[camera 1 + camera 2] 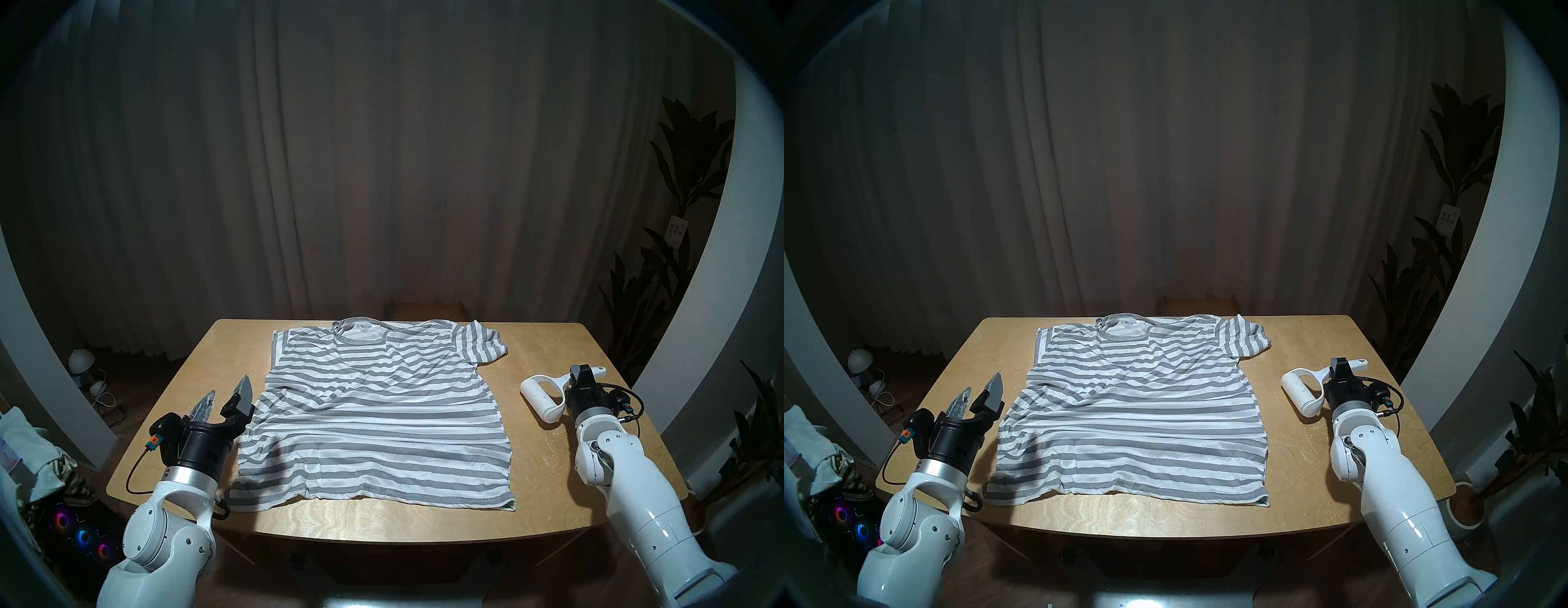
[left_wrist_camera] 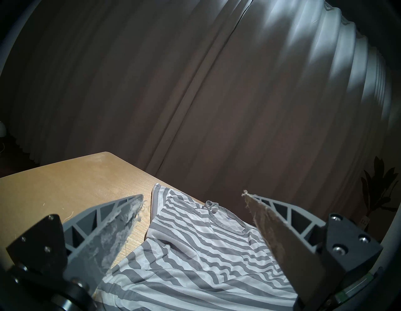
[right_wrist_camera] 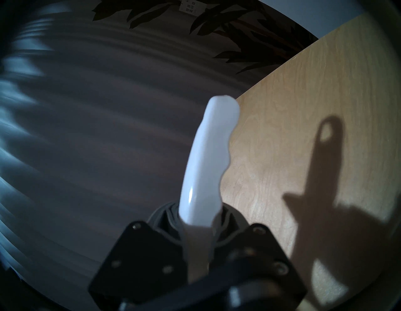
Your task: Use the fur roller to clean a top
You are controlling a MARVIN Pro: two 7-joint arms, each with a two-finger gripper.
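White fur roller (image 1: pixel 544 397) is sitting clamped by its handle in the right gripper (image 1: pixel 582 375), right of the striped top (image 1: pixel 373 416) lying flat mid-table (image 1: pixel 551 475). Left gripper (image 1: pixel 227 398) is hanging wide open, empty. Collar label (image 1: pixel 370 327) is showing unreadable blue print.

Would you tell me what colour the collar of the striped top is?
Grey: the collar is a ribbed grey band on the grey-and-white striped top. The head view shows it best.
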